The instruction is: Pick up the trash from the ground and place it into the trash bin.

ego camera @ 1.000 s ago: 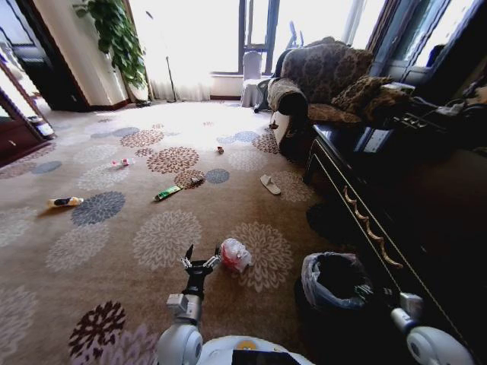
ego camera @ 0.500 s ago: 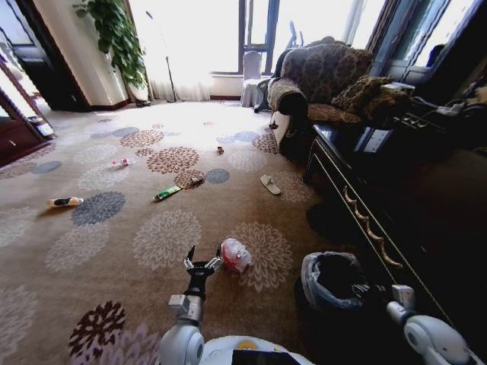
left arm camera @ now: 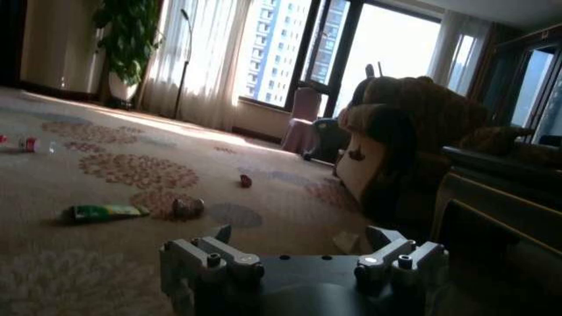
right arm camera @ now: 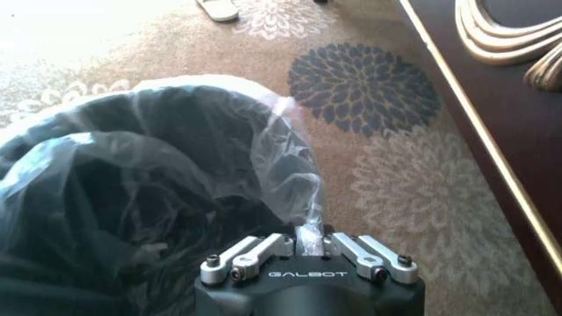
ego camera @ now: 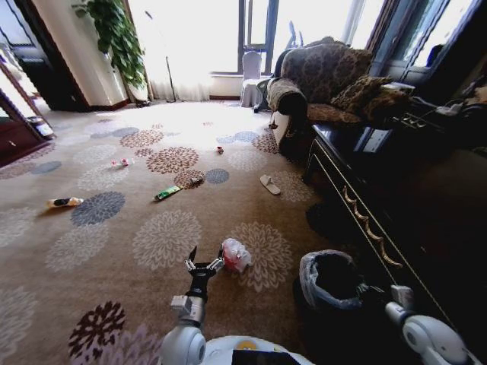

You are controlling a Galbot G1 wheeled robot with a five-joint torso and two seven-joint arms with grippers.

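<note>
Two grippers are recorded. The left gripper is held low over the patterned carpet with its fingers spread wide and nothing between them. The white-red plastic wad lies on the carpet just beside that gripper, at about 2 o'clock from its fingertips; contact cannot be confirmed. The wad is seen as a crumpled white lump with red patches.

The right gripper is closed on a fold of the translucent bag liner at the rim of the trash bin, which stands at about 3 o'clock from the wad, near a dark cabinet.

Farther out on the carpet, a long green wrapper is noted at about 11 o'clock from the left gripper, a white slipper at about 1 o'clock, a yellow-black packet at about 10 o'clock, and a clear bottle with a red label beyond the wrapper.
</note>
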